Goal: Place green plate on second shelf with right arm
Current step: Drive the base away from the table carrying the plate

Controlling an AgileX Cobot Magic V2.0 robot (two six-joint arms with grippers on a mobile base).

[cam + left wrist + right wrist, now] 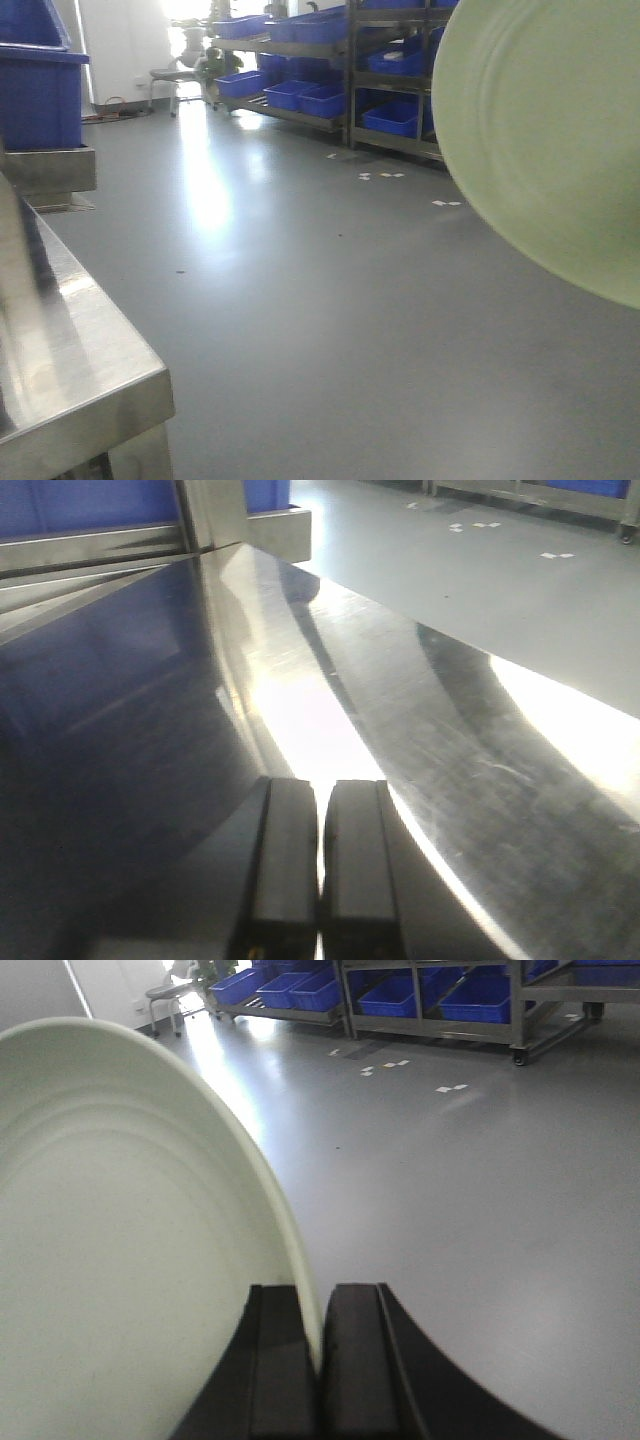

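Faced a grey workshop floor [330, 300], racks of blue bins [330, 70] along its far side, a steel table [60, 340] low on the left. Held the green plate [550, 130] on edge, well right of that table, rim pinched in the clenched right gripper [320, 1360], disc spreading up and left from the jaws. Had the left gripper [320, 880] clenched empty over the table. Likely needed tipping flat for a shelf.

The green plate [540, 130] is pale sage, plain; bins [295, 95] blue; floor [330, 300] grey, perhaps faintly speckled; right gripper [322, 1300] black.
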